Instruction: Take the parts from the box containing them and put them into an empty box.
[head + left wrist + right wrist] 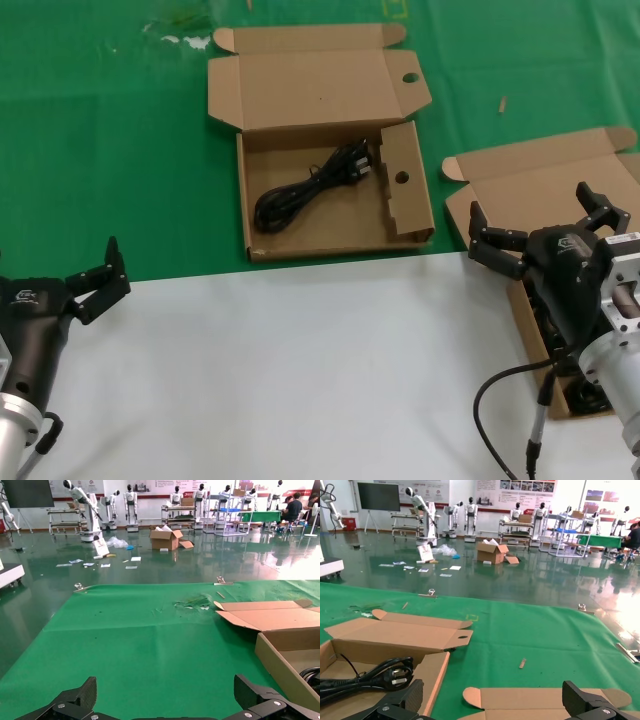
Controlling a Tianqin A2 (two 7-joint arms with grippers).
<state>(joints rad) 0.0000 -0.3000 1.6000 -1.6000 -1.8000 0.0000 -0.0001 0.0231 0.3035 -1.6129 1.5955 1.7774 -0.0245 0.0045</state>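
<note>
The box with round holes (pixel 410 215) lies open at the back middle of the green mat. One black coiled cable with a plug (pixel 310 188) lies inside it. The plain-lidded box (pixel 540 180) lies open at the right, its inside mostly hidden by my right arm. My right gripper (pixel 540 215) is open and empty above that box's lid; the right wrist view shows the lid (pixel 540 700) under the gripper (pixel 495 700), with the holed box (pixel 395 635) and its cable (pixel 375 675) off to one side. My left gripper (pixel 95 270) is open and empty at the near left, also seen in the left wrist view (pixel 165 695).
A white table top (pixel 300 370) fills the near half; the green mat (pixel 120 150) covers the far half. A small brown scrap (pixel 503 103) lies on the mat between the boxes. My right arm's own black cord (pixel 495 395) hangs over the white surface.
</note>
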